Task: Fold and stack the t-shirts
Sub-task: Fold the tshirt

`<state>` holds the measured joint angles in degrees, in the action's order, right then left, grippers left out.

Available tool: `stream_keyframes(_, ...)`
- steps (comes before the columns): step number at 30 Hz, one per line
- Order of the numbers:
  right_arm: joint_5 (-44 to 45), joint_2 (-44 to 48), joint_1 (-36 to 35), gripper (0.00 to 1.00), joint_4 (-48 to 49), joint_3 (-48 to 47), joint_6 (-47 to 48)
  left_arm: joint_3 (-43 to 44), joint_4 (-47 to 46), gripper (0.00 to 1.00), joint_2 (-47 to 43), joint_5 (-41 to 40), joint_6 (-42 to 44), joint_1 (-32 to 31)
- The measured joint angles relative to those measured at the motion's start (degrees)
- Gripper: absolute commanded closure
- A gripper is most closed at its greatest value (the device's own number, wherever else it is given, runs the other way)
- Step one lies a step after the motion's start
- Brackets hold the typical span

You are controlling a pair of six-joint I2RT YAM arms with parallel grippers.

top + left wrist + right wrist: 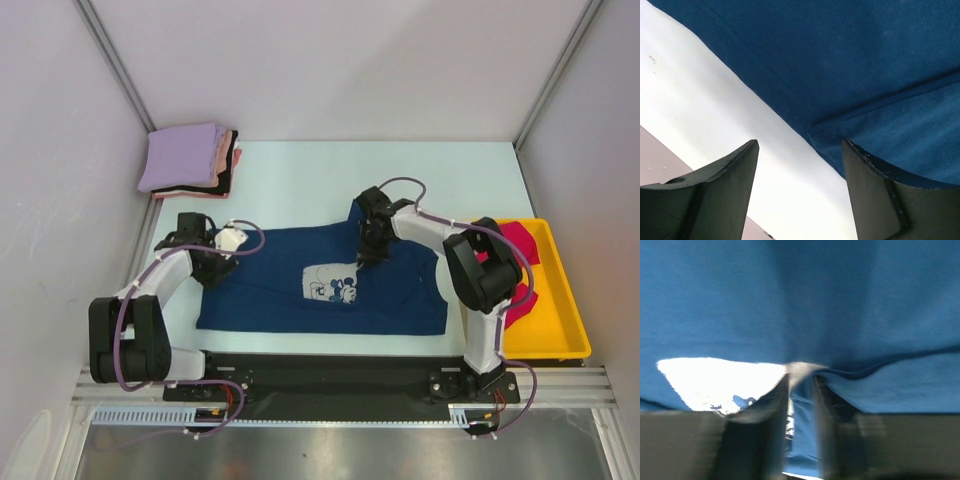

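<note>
A navy t-shirt (400,290) lies across the middle of the table with its near side folded in, its white mouse print (332,283) facing up. My left gripper (213,265) sits low at the shirt's left edge. In the left wrist view this gripper (800,145) is open, with bare white table between the fingers and the shirt's hem (865,60) by the right finger. My right gripper (362,258) is down on the shirt's upper middle. In the blurred right wrist view its jaws (801,377) stand narrowly open around a raised fold of navy cloth (865,300), beside the print (715,377).
A folded stack (185,158) with a lavender shirt on top of pink and black ones rests at the back left corner. A yellow tray (560,300) at the right edge holds a crimson shirt (515,250). Grey walls close in the table on three sides.
</note>
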<state>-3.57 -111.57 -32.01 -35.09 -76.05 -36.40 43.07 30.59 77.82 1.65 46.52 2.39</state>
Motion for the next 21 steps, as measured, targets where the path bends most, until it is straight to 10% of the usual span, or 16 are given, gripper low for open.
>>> stream_keyframes(5,-2.38,-0.52,-0.13,0.1,-1.49,-4.04,2.69,1.01,0.46,0.27,0.42,0.55,-3.56,0.28)
stream_keyframes(21,-1.4,-12.61,24.26,0.42,-4.52,-33.11,8.26,22.25,-4.04,0.29,17.84,2.62,-32.94,6.54)
